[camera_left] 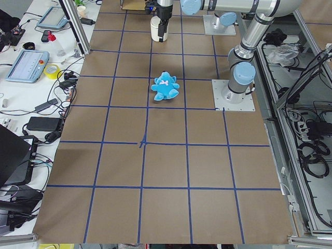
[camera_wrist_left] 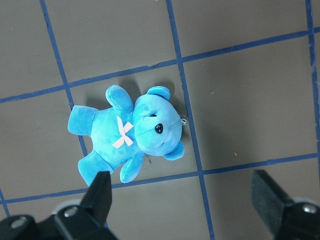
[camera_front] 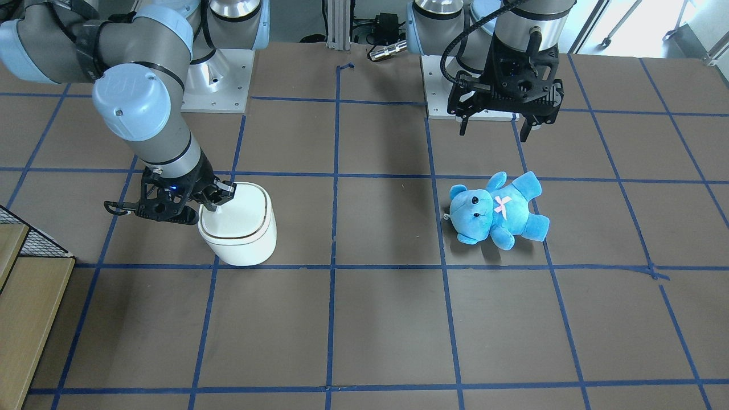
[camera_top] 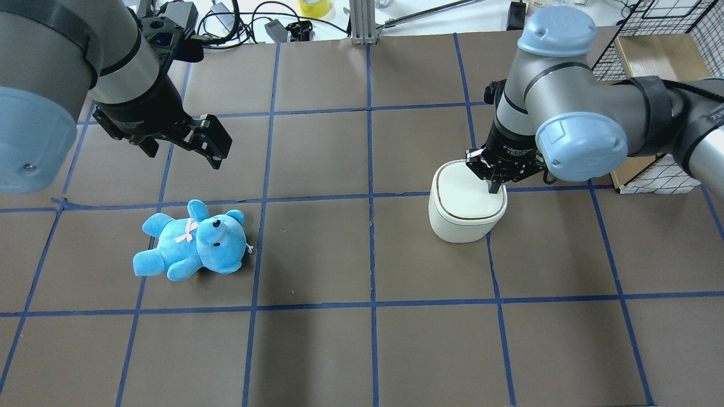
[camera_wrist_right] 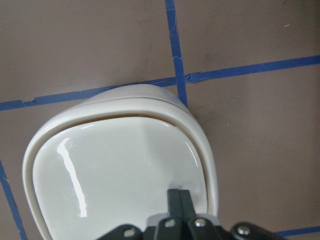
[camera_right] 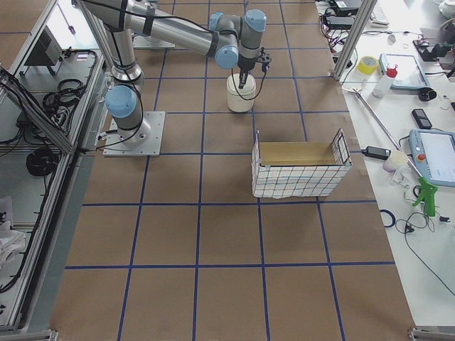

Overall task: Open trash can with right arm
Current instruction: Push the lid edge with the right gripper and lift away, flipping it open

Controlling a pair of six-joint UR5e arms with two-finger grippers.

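The right arm (camera_top: pixel 565 113) rests its squeezed-together jaws on the lid (camera_wrist_right: pixel 120 170) of the trash can (camera_top: pixel 464 225), which stands in the right half of the table (camera_top: pixel 339 254), away from the corners, likely to pop it up, while the left arm's (camera_top: pixel 130 85) jaws hang wide.

Smooth white plastic on the trash can (camera_front: pixel 239 228), lid glossy with bright streaks of glare in the right wrist view. The teddy bear (camera_front: pixel 495 210) is soft blue plush cloth with a fuzzy nap and pink ribbon; tabletop (camera_front: pixel 387 330) matt brown, lined with blue tape. On the right arm (camera_front: pixel 142 74): satin grey metal, smooth pale-blue caps, fingers (camera_wrist_right: pixel 174 202) matt black
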